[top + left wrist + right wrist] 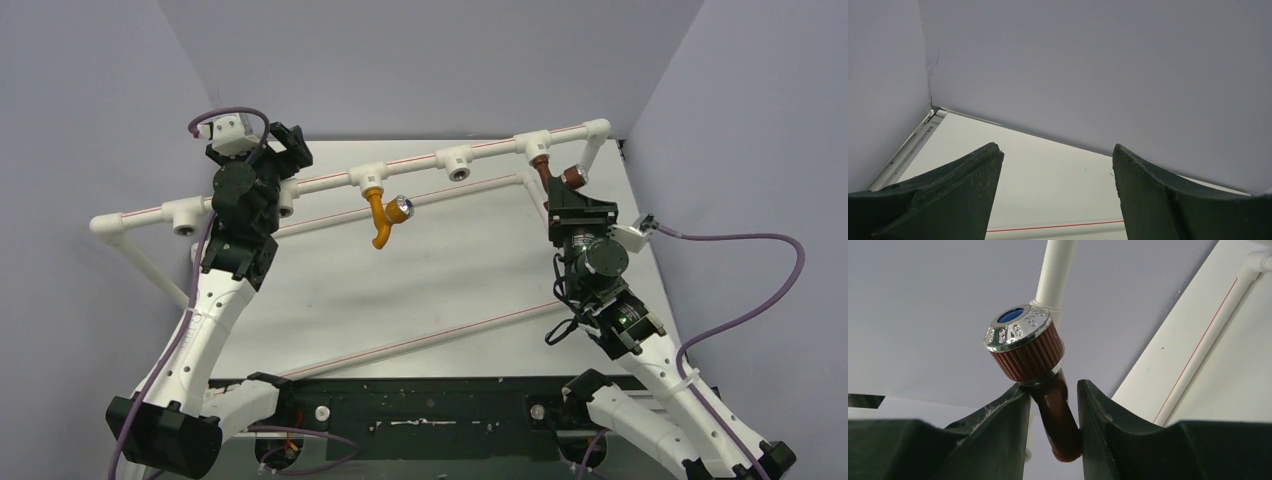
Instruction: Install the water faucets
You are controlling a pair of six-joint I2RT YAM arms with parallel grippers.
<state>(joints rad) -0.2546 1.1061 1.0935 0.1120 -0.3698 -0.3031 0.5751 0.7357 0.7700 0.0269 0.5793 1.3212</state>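
The orange-yellow faucet (380, 216) hangs spout-down from a T socket on the white pipe rail (490, 146), its silver knob facing right. The dark red-brown faucet (544, 168) sits under the socket near the rail's right end. In the right wrist view its ribbed collar and silver knob (1020, 337) stand above the fingers. My right gripper (561, 192) (1052, 386) is shut on its curved spout (1060, 415), with both fingers touching it. My left gripper (288, 150) (1056, 148) stands open and empty over the rail's left part, facing the back wall.
One socket (458, 161) between the two faucets and another (187, 216) at the far left have nothing in them. A lower pipe (430, 197) and a diagonal pipe (420, 340) cross the white table. Grey walls close the back and sides. A pipe (1058, 229) with a red line runs under the left fingers.
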